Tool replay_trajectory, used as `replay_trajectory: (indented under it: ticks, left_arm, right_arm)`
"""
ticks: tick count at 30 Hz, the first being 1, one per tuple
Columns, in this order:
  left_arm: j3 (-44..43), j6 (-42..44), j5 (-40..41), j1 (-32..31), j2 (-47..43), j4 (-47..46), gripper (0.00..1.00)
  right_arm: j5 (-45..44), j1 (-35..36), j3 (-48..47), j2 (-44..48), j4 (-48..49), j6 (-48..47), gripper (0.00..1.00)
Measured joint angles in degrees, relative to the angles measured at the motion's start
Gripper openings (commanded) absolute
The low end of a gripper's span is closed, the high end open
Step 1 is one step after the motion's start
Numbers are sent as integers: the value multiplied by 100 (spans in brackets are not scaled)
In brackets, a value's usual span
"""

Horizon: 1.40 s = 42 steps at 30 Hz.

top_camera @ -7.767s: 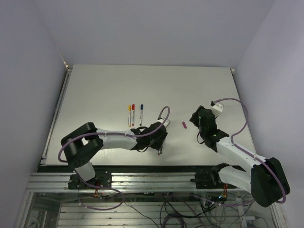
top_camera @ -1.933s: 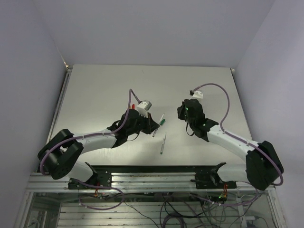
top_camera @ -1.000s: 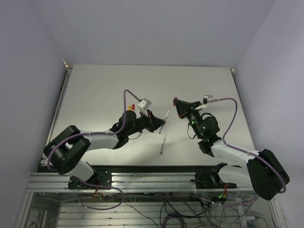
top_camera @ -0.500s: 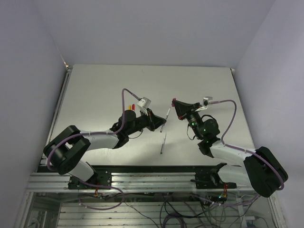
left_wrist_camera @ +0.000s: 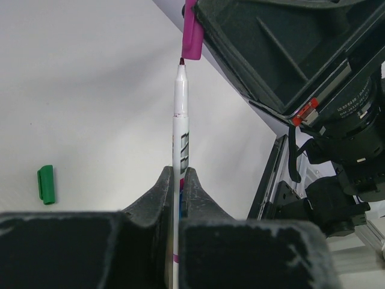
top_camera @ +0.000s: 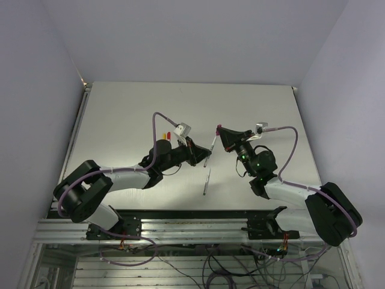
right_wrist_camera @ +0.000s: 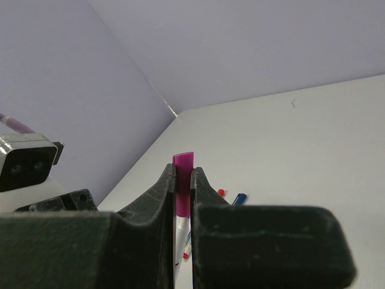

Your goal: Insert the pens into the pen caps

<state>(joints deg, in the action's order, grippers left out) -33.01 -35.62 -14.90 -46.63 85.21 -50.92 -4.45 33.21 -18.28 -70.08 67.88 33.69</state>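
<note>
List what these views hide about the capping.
- Top view: thin white pen and purple plastic cap too small to tell whether they touch.
- Left wrist view: pen's lower end buried in the left gripper.
- Right wrist view: part of the white pen hidden by the right gripper.
- Top view: left arm covers most of the far pens.

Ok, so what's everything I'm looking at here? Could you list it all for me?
held pen: one, white with a dark tip, clamped in the left gripper
purple cap: one, purple, pinched in the right gripper, right at the held pen's tip
green cap: one, green, lying loose on the table
loose pen: one, pale, lying on the table between the arms
red-capped pen: one, on the table past the grippers, mostly hidden
blue-capped pen: one, beside the red-capped pen
table: one, off-white
left gripper: one, black, shut on the held pen
right gripper: one, black, shut on the purple cap
</note>
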Motion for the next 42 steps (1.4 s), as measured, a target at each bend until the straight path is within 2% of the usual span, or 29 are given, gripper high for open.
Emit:
replay_trajectory:
  ticks: [21,42]
  left_arm:
    - [-15,-2,-24,-11,-15,-83,7]
    - [487,-282,632,-79,101,-1132,7]
  right_arm:
    - [133,0,0,-116,122,90,0]
    - [1023,79,-68,-415,66,492,0]
